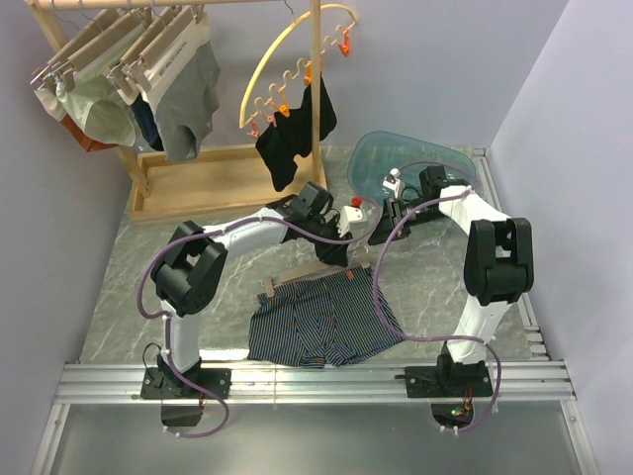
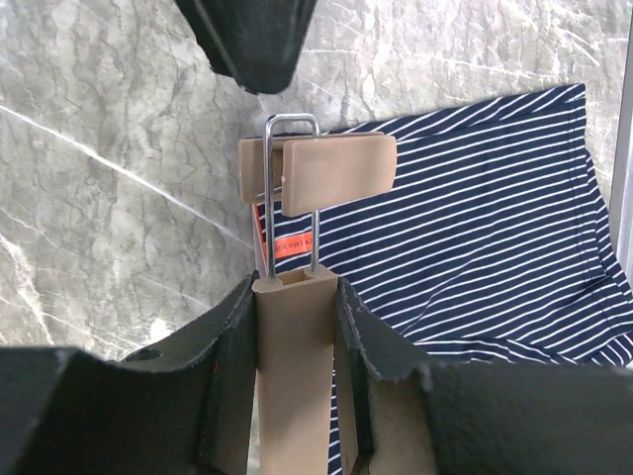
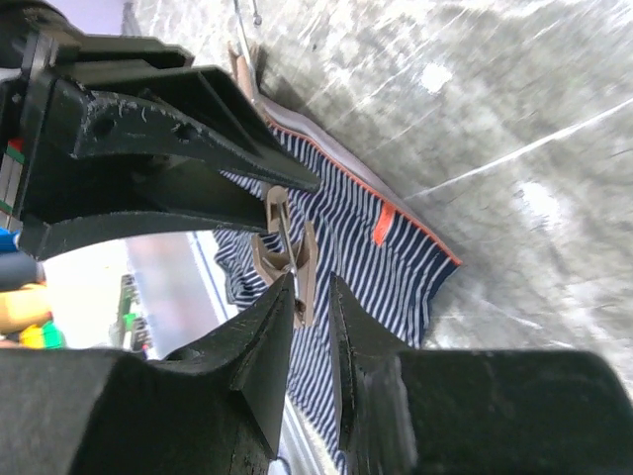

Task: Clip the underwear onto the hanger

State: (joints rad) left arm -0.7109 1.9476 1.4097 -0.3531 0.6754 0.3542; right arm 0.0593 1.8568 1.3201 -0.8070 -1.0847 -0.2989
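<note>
Underwear spread flat on the counter at lower centre of frame, wooden hanger pinched in left hand along its waistband, right hand narrowed just short of a clip, grip empty

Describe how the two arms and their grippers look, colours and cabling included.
Both the left arm and right arm have white links between bulky black joint housings, each with a looping purple cable alongside. The left gripper and right gripper have black, tapering fingers with worn edges.
</note>
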